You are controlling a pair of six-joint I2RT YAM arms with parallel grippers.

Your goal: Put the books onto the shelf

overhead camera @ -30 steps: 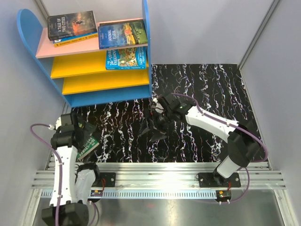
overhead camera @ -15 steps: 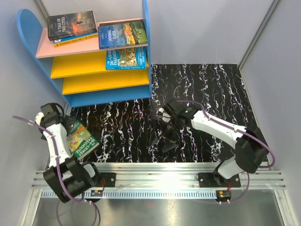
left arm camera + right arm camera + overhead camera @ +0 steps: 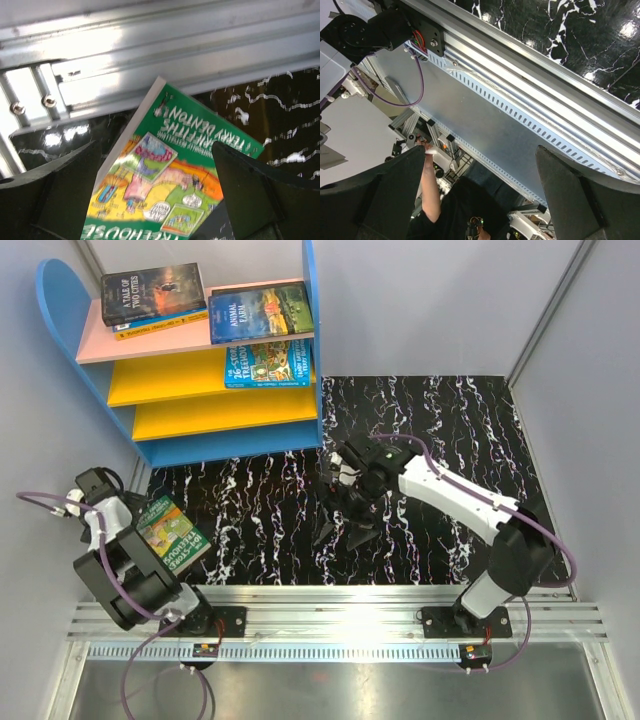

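The shelf [image 3: 62, 300] stands at the far left, with blue sides, a pink top board and yellow boards. Two of the books, a dark one [image 3: 153, 292] and a blue one [image 3: 260, 312], lie on the pink board. A third [image 3: 267, 362] rests on the upper yellow board. A green illustrated book [image 3: 172, 533] [image 3: 175, 165] lies on the black marbled mat at the near left. My left gripper [image 3: 138, 523] [image 3: 160, 200] is open, its fingers either side of this book; contact cannot be told. My right gripper [image 3: 343, 530] [image 3: 480, 200] hangs open and empty over the mat's middle.
The aluminium rail [image 3: 340, 615] [image 3: 150, 55] runs along the near edge, close in front of the green book. Grey walls close in on the left and right. The right wrist view looks past the rail [image 3: 545, 80] to a person [image 3: 432, 195] below.
My left arm has pulled back to the left and folded low, uncovering the green book's cover. My right gripper has moved slightly toward the near edge and to the right.
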